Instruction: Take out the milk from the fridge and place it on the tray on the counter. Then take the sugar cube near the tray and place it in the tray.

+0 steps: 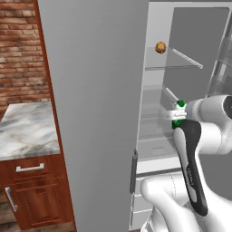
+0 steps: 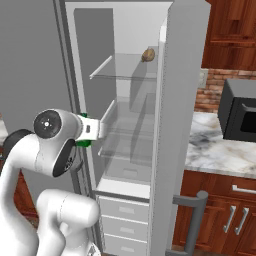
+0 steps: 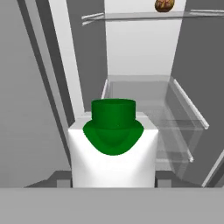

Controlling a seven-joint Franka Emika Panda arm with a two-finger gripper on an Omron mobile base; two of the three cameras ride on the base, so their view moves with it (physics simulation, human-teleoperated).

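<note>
Milk [image 3: 113, 148] clamped in gripper [image 3: 113, 181], upright

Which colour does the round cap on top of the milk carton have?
The cap of the milk carton is dark green; the hand view shows it best.

I stand in a home kitchen: a tall light-grey fridge [image 2: 175, 125] with glass shelves [image 2: 132, 75], a grey-white veined marble counter [image 1: 27, 131] on red-brown wooden cabinets [image 1: 31, 195] with silver handles, a red brick wall [image 1: 20, 50], and a black microwave oven [image 2: 239, 112] on the marble.
</note>
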